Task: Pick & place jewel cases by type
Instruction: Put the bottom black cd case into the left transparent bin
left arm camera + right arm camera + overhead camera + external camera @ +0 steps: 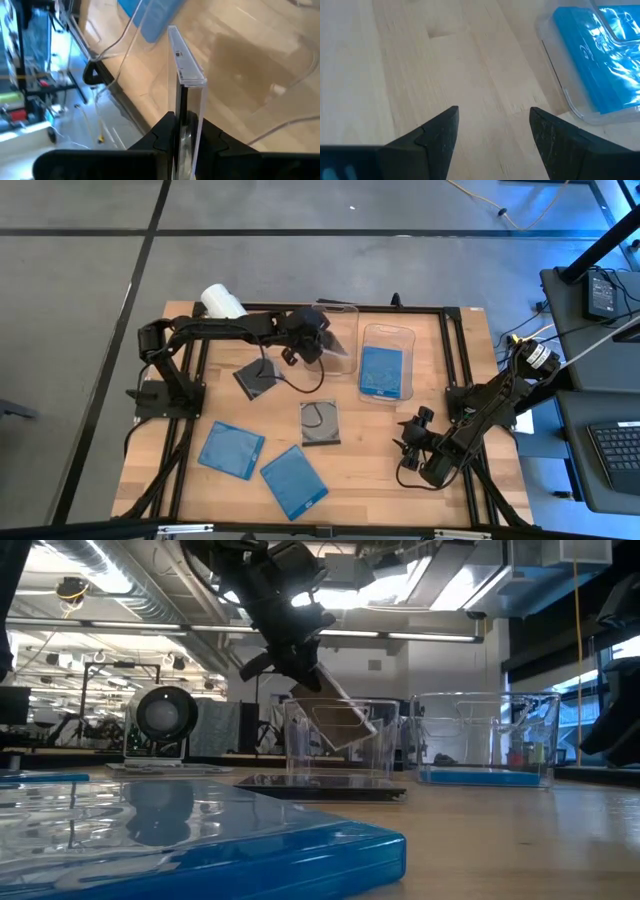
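Note:
My left gripper (pixel 312 345) is shut on a clear-and-dark jewel case (pixel 335 715), which hangs tilted over the left clear tub (pixel 350 308). Whether its lower corner is inside the tub I cannot tell. Two dark jewel cases (pixel 258 377) (pixel 320 423) and two blue ones (pixel 231 448) (pixel 294 480) lie flat on the wooden table. Another blue case (pixel 380 370) lies in the right clear tub (pixel 388 330). My right gripper (pixel 408 442) stands open over bare wood near the table's right edge, touching nothing. My left gripper pinches the jewel case by its two flat faces (pixel 186 117) between its two fingers (pixel 165 137), at one end of the case. The fingers slant downward from the table's left side. The case stands on edge, tilted, reaching out past the fingertips, lifted clear of the table.
A white cylinder (pixel 222 302) lies at the table's far left corner. A black frame rail (pixel 455 350) runs along the right side, beside the right tub. Bare wood lies between the flat cases and my right gripper.

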### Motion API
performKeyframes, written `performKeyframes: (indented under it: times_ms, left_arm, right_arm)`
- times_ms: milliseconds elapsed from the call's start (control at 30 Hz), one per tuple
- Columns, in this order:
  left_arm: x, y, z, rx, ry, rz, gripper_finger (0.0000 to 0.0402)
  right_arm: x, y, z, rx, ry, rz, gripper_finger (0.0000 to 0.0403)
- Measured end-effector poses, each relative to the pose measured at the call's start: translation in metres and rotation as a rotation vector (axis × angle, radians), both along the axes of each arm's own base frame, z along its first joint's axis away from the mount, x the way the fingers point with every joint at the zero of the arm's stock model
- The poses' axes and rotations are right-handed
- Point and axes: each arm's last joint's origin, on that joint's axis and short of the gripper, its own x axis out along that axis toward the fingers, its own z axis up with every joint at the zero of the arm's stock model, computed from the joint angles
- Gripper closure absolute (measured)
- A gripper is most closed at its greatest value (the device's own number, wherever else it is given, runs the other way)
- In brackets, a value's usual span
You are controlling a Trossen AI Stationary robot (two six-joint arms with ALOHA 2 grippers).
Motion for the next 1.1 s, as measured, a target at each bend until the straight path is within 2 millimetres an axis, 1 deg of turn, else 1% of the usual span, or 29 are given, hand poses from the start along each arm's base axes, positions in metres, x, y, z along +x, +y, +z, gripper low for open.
performKeyframes:
  times_ms: [167, 333, 467, 600, 700, 867, 1100]
  left_arm:
    - [0.001, -0.001, 0.0, 0.014, 0.005, -0.072, 0.0358]
    - [0.001, -0.001, 0.0, 0.061, 0.032, -0.143, 0.0363]
    - [0.004, -0.001, -0.002, 0.031, 0.005, -0.12, 0.0361]
    - [0.009, 0.0, -0.004, 0.0, -0.034, -0.151, 0.0352]
    - [0.015, -0.001, -0.008, 0.012, -0.057, -0.156, 0.0349]
    - [0.015, 0.0, -0.012, 0.0, -0.047, -0.131, 0.0348]
    - [0.017, -0.003, -0.011, -0.018, -0.065, -0.116, 0.0347]
  right_arm:
    - [0.0, 0.0, 0.0, -0.015, -0.016, -0.004, 0.0156]
    - [0.001, -0.002, 0.001, -0.047, -0.038, -0.013, 0.0156]
    - [0.001, -0.002, 0.001, -0.047, -0.038, -0.013, 0.0156]
    - [0.001, -0.002, 0.001, -0.044, -0.04, -0.015, 0.0156]
    - [0.001, -0.002, 0.001, -0.041, -0.043, -0.015, 0.0156]
    - [0.001, -0.001, 0.001, -0.027, -0.044, -0.014, 0.0156]
    - [0.001, -0.001, 0.001, -0.024, -0.041, -0.013, 0.0156]
